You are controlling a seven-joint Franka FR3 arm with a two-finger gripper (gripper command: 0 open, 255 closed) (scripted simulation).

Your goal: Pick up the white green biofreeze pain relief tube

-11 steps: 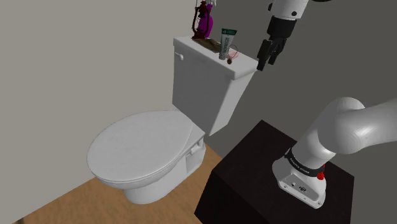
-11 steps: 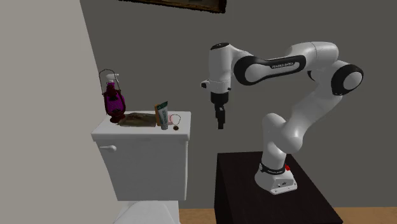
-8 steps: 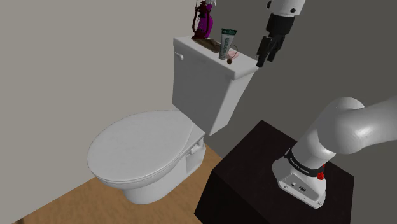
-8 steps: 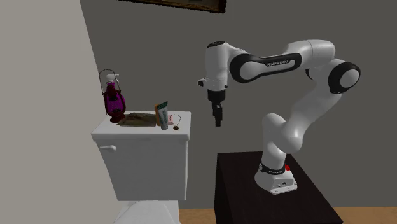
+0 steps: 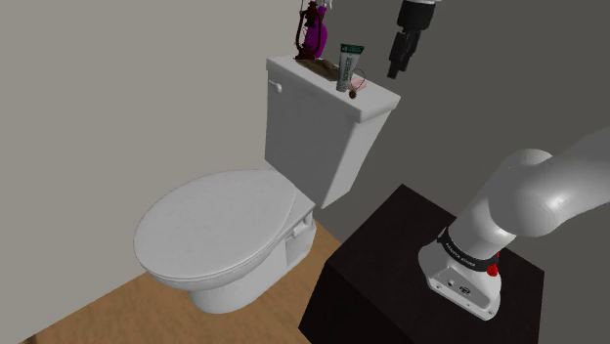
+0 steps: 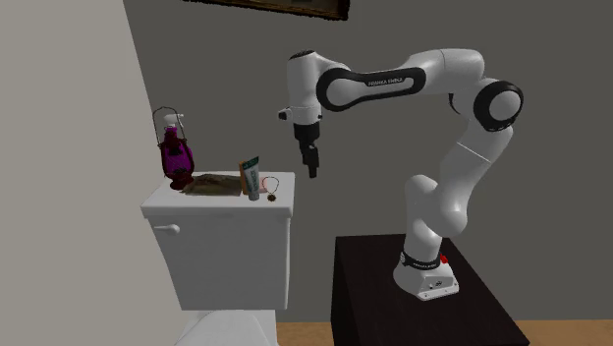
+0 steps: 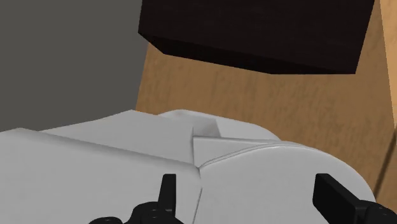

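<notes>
Toilet tank lid (image 5: 285,66) carrying, from the side wall outward: purple lantern (image 5: 313,32), flat brown tray (image 6: 214,184), upright white-and-green tube (image 5: 349,66), and a small ring (image 6: 273,190) just beside the tube. The tube stands near the lid's edge that faces the arm (image 6: 393,84). Jaws wide apart, holding nothing, pointing down in open air just past that edge, clear of the tube. Bowl lid (image 5: 215,230) shut; black stand (image 5: 376,264) under the arm's base

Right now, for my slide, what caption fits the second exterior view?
Open pincer hangs beside the toilet tank, apart from the white-green tube standing on top.
</notes>
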